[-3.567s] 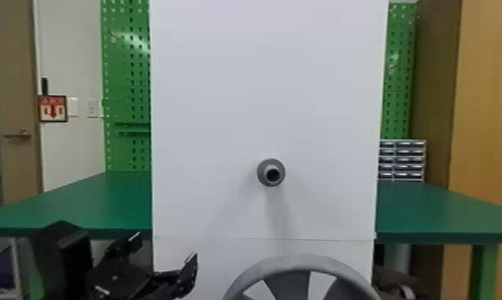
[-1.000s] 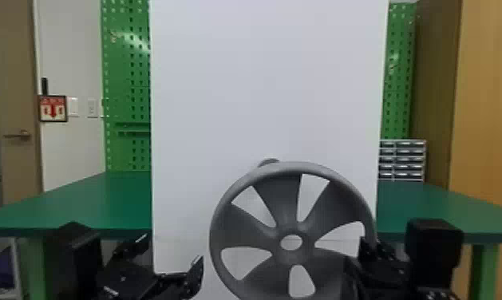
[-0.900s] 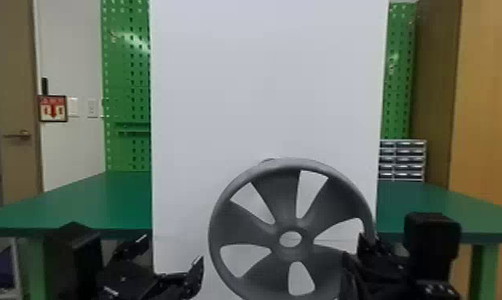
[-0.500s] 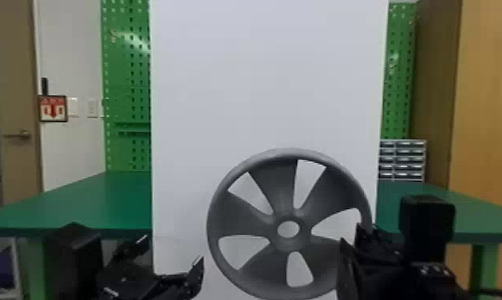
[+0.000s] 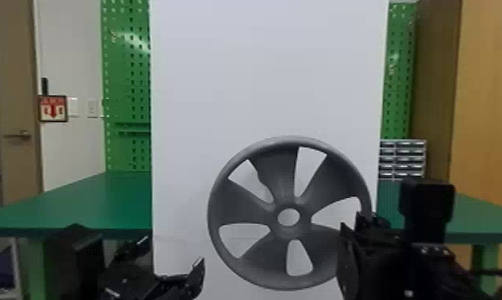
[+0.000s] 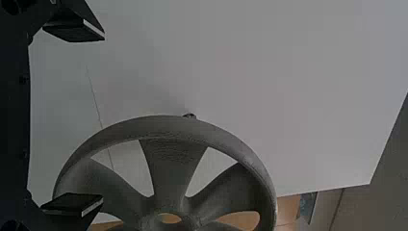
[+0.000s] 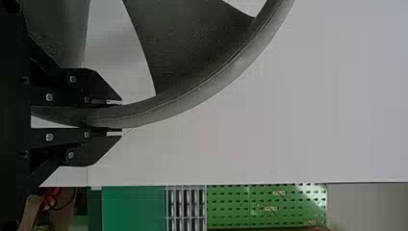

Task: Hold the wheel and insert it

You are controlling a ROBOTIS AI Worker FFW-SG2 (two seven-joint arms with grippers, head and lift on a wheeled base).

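Upright wheel (image 5: 289,232), hub axis toward the white board (image 5: 261,72) (grey, five-spoked); right gripper (image 5: 350,222) clamped on its rim, left gripper (image 5: 174,250) apart.

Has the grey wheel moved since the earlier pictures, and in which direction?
Yes, upward: against the white panel, the wheel is higher now, its top well above the panel's seam.

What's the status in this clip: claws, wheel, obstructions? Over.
Right claw gripping wheel by its rim. Left claw open, empty. Wheel before white board, not on peg; no obstruction seen, wheel hides most of peg.
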